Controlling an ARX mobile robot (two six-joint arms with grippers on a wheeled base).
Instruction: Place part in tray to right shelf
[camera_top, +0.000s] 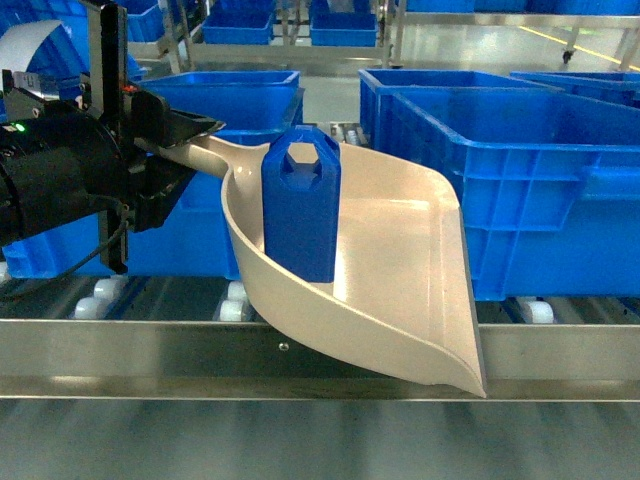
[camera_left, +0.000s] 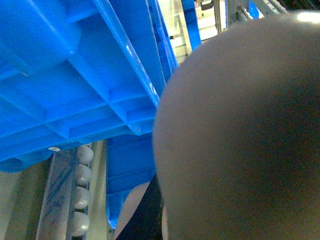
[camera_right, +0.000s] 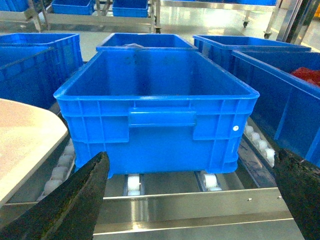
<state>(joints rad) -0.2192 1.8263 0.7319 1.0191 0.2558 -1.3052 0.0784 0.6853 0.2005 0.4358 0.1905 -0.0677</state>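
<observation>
No readable text, labels, brands, numbers or signs anywhere: none on the crates, the part, the tray or the shelf rail.

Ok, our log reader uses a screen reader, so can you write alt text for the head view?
A beige tray, held by its handle in the left end effector, carries an upright blue part above the steel front rail of the right shelf. Large blue crates sit behind on white rollers.
</observation>
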